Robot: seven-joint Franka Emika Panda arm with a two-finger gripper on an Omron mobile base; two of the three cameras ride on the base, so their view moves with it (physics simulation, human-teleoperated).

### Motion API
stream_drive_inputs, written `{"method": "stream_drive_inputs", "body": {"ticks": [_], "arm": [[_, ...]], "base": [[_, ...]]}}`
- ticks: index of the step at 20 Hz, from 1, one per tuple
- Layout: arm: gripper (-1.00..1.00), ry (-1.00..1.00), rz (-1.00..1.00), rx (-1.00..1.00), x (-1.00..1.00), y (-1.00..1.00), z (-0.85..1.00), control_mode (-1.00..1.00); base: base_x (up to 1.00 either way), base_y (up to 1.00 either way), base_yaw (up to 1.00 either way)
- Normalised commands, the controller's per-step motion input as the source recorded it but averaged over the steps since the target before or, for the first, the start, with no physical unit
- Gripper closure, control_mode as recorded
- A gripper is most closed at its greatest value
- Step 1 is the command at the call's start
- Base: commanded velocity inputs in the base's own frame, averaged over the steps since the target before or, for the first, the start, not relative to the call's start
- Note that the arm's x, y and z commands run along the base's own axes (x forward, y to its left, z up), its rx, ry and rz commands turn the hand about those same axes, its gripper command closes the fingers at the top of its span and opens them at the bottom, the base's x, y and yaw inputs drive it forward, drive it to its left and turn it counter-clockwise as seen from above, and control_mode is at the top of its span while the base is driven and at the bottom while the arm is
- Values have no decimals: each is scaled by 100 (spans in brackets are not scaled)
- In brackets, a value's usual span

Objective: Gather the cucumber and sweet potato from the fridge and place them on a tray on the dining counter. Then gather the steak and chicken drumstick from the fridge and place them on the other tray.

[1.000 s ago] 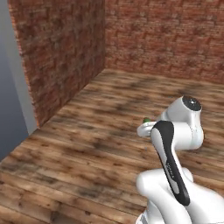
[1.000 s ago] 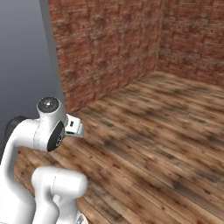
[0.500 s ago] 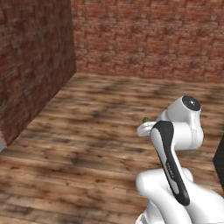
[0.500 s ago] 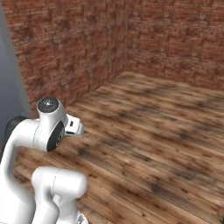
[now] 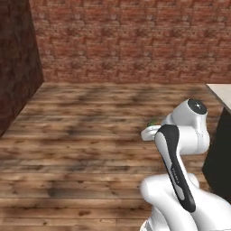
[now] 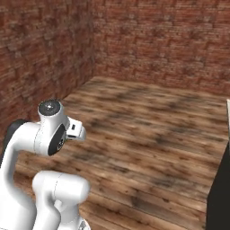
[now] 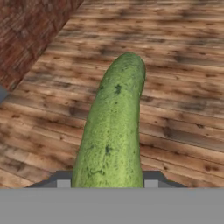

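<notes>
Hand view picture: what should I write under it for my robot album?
The gripper carries a long green cucumber that points out over the wooden floor, beside a brick wall.

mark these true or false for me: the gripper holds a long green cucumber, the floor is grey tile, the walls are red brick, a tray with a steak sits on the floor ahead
1. The gripper holds a long green cucumber. True: it sticks out from between the fingertips in the hand view.
2. The floor is grey tile. False: the floor is brown wooden planks.
3. The walls are red brick. True: a red brick wall stands behind the floor.
4. A tray with a steak sits on the floor ahead. False: just bare planks lie ahead.
5. The cucumber lies flat on the floor. False: it is held above the planks.
</notes>
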Motion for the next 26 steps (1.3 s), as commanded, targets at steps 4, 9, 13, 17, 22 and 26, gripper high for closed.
{"method": "stream_drive_inputs", "body": {"ticks": [4,9,13,17,22,26], "arm": [[100,0,0,0,0,0,0,100],[100,0,0,0,0,0,0,100],[100,0,0,0,0,0,0,100],[100,0,0,0,0,0,0,100],[100,0,0,0,0,0,0,100],[100,0,0,0,0,0,0,100]], "base": [[69,0,-34],[70,0,-30],[75,13,-30],[80,24,-31],[72,27,-29],[71,31,-30]]}}
